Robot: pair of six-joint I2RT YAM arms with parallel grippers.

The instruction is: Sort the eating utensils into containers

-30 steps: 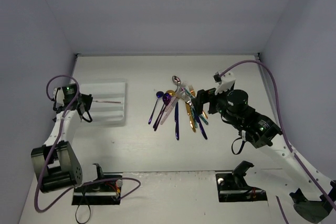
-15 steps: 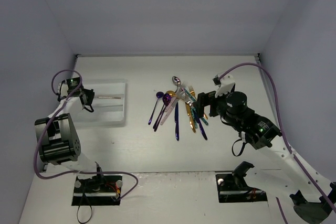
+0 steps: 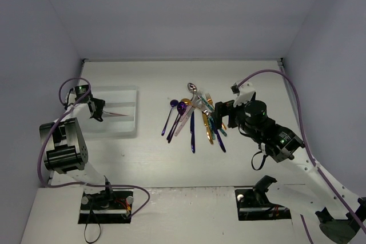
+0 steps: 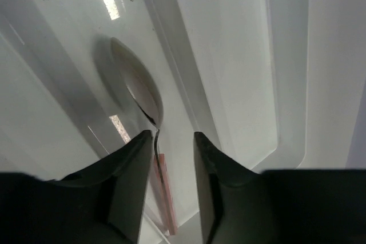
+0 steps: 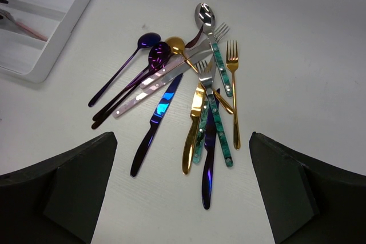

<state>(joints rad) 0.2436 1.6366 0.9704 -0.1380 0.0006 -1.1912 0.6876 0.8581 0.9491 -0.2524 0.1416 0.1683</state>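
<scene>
The white cutlery tray (image 3: 123, 95) lies at the left. My left gripper (image 3: 97, 110) hangs over its left end. In the left wrist view the jaws (image 4: 173, 135) stand a little apart around the pink handle of a spoon (image 4: 140, 87). The spoon lies along one compartment beside a ridge (image 4: 177, 55), and its handle is close to the left finger. The other utensils (image 3: 197, 117) lie in a fanned pile at mid-table. My right gripper (image 3: 220, 112) is wide open and empty just right of the pile, above a dark blue knife (image 5: 209, 164) and a gold knife (image 5: 193, 130).
The pile also holds purple spoons (image 5: 154, 55), a silver spoon (image 5: 205, 14), teal-handled forks (image 5: 220, 72), a gold fork (image 5: 233, 84) and another blue knife (image 5: 157, 121). The tray corner (image 5: 57, 21) shows at the right wrist view's upper left. White walls close in the table.
The left arm has lowered toward the tray. The pink spoon has gone from level to slightly slanted in the tray. The right arm has barely moved.
</scene>
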